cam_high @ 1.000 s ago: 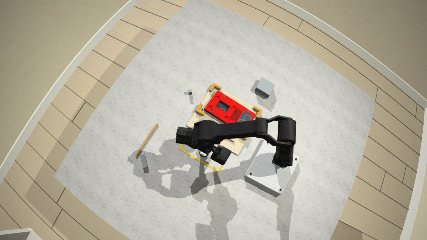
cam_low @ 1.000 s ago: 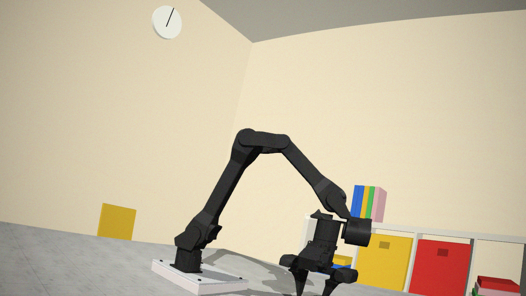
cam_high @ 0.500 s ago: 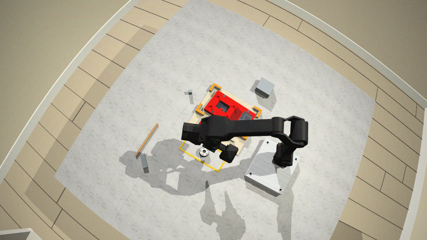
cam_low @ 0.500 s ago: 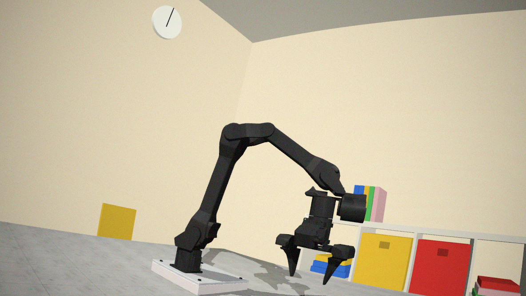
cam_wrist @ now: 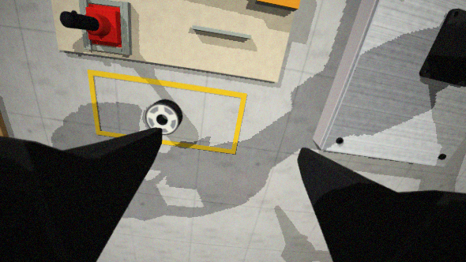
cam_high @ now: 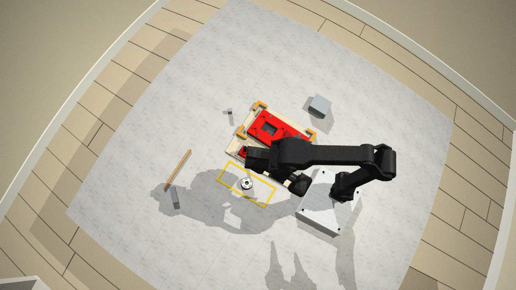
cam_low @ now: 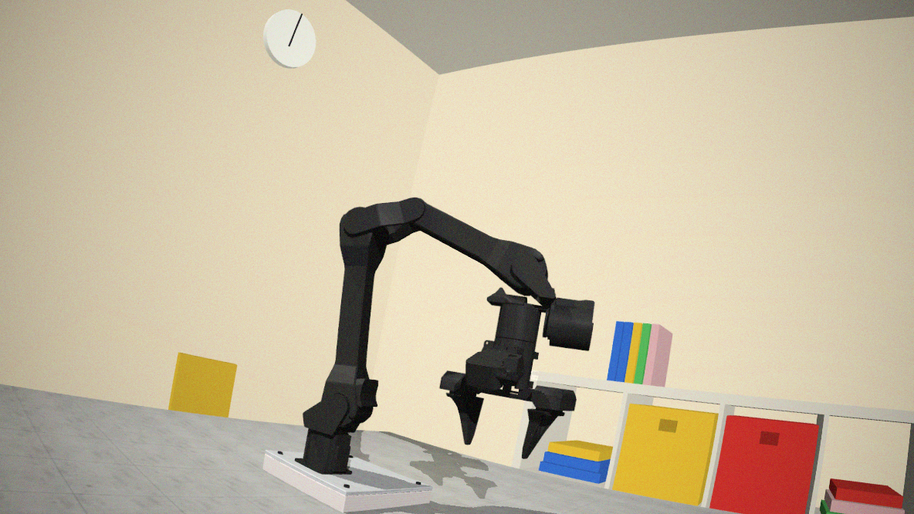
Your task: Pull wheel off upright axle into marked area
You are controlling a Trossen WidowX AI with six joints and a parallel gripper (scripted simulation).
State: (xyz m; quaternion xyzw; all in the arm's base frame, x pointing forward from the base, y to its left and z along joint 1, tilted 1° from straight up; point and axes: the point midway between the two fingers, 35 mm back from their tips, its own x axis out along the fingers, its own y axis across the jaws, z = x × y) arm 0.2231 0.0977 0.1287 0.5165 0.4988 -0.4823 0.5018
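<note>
Wrist view: the pincer (cam_wrist: 229,144) hangs wide open and empty, raised off the table. The wheel (cam_wrist: 163,117) lies flat below it, just beyond one fingertip (cam_wrist: 152,136), inside the yellow marked area (cam_wrist: 237,118).
</note>
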